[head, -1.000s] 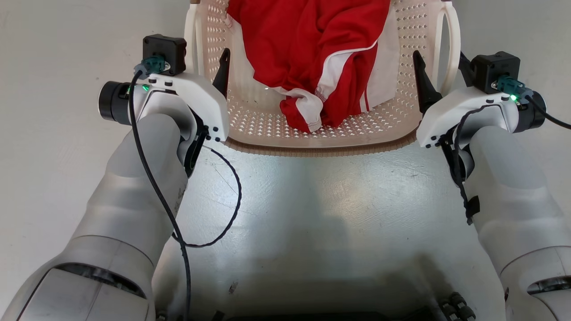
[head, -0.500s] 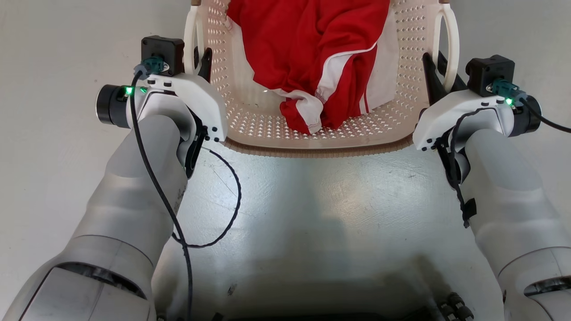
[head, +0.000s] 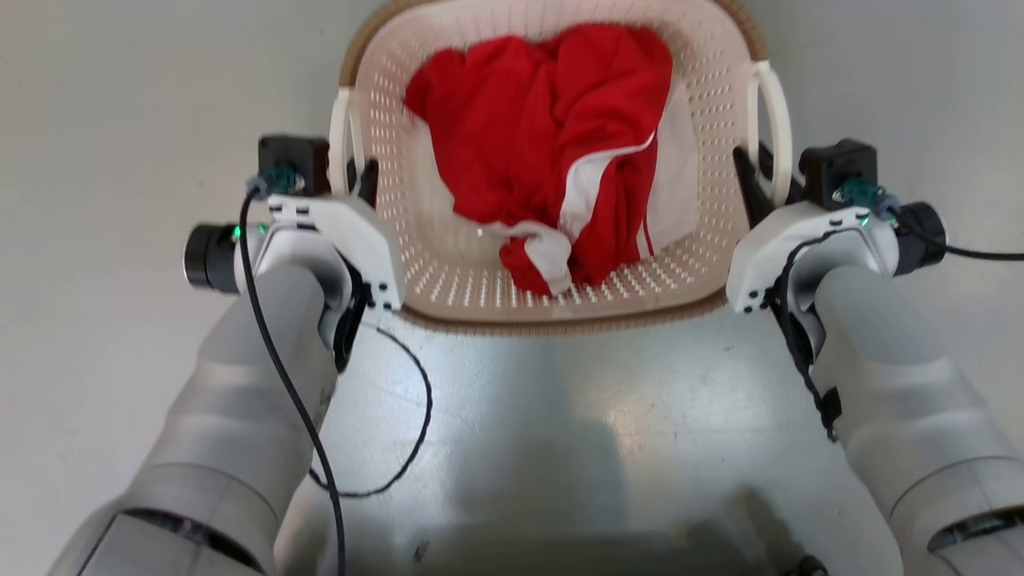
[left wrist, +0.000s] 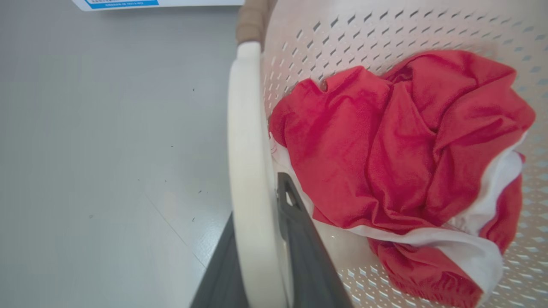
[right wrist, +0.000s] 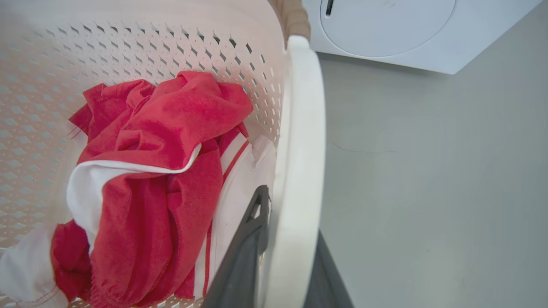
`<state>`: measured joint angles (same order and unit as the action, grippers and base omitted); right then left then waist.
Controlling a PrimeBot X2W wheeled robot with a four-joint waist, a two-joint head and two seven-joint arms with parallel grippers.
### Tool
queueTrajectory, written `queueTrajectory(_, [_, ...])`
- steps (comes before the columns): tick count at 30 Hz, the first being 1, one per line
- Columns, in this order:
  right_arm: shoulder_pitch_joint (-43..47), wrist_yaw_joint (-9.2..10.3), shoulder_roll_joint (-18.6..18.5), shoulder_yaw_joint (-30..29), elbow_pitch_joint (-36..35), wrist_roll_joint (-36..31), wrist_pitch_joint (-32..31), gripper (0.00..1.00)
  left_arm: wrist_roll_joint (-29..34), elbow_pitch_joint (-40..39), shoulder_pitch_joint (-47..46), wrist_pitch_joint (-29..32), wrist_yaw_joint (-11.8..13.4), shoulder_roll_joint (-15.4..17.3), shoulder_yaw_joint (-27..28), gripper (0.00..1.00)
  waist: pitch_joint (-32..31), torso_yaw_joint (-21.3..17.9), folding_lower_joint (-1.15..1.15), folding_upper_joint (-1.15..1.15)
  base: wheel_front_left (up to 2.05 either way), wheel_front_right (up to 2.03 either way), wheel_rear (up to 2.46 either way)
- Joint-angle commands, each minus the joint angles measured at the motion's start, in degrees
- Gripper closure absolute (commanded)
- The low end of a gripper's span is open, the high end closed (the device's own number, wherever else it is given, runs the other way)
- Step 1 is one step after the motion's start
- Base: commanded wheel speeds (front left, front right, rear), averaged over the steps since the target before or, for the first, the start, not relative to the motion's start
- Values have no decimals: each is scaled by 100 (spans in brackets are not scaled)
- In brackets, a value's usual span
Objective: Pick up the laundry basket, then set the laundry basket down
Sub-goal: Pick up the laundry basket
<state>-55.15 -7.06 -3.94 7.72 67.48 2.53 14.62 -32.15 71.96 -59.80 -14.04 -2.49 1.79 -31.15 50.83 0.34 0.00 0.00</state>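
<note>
A second ago my tools stood spread wide. Now the left tool is clenched on the left white loop handle of the cream-white perforated plastic laundry basket with its brown woven-look rim. The right tool grips the right white loop handle, with one dark finger on either side. The laundry basket sits between my forearms above the grey floor; I cannot tell whether it is lifted. Inside lies a crumpled red and white garment.
</note>
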Motion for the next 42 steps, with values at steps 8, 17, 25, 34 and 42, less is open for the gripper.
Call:
queueTrajectory(8, [995, -43, 106, 1058, -21, 831, -223, 100, -336, 55, 951, 145, -15, 109, -131, 100, -1228, -112, 0, 0, 0, 0, 0])
queueTrajectory(17, [1892, -43, 106, 2181, -325, 1853, -890, 100, -636, 143, 1989, 383, 38, 109, -242, 100, -2643, -401, 0, 0, 0, 0, 0])
queueTrajectory(25, [2485, -43, 106, 2898, -470, 2330, -1392, 100, -907, 152, 2768, 614, 93, 109, -383, 100, -3713, -664, 0, 0, 0, 0, 0])
queueTrajectory(34, [3114, -43, 106, 3332, -423, 2607, -1667, 100, -1109, -230, 3480, 888, 222, 109, -887, 100, -4667, -603, 0, 0, 0, 0, 0])
queueTrajectory(42, [3444, -43, 106, 3522, -444, 2823, -1799, 100, -1269, -587, 3845, 1046, 433, 109, -1406, 100, -5028, -447, 0, 0, 0, 0, 0])
